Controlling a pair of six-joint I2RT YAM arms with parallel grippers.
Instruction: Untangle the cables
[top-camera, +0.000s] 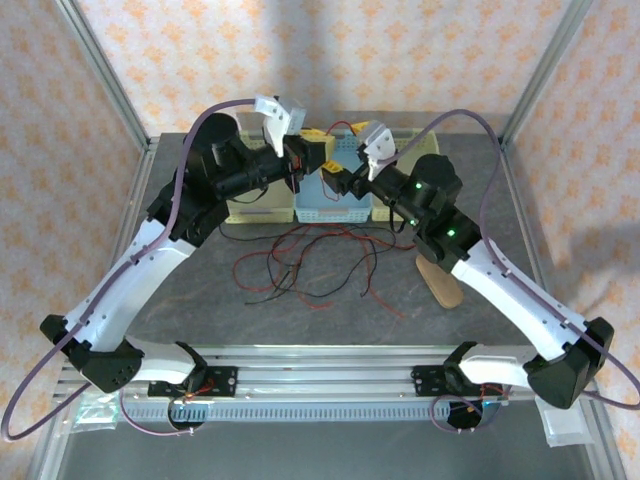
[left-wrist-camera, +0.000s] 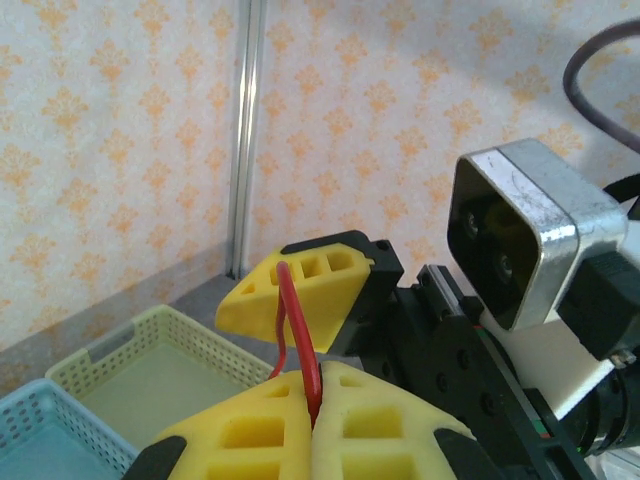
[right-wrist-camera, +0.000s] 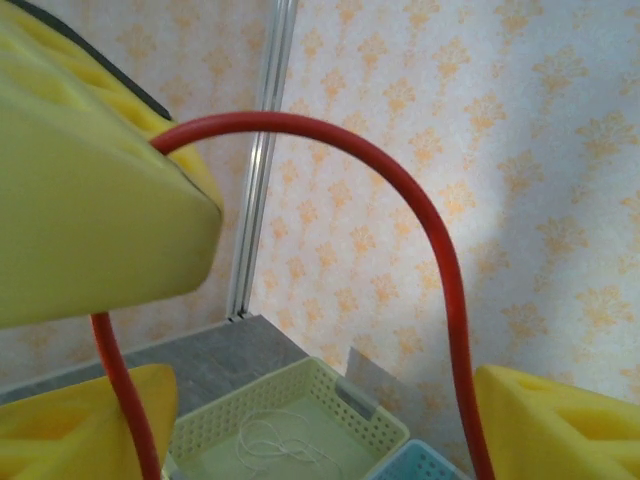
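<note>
Left claw (left-wrist-camera: 315, 410) clenched on red cable (left-wrist-camera: 292, 320), ends cut off; right claw (right-wrist-camera: 325, 425) released.

Over the table, my arms hide much of the baskets (top-camera: 325, 208) and half a wooden paddle (top-camera: 445, 285); the cables (top-camera: 300, 265) are too fine to tell which strand crosses which; my left gripper (left-wrist-camera: 314, 385) is cropped at the bottom edge; the red cable (right-wrist-camera: 440, 250) leaves my right wrist view's bottom edge at 2 points.
</note>
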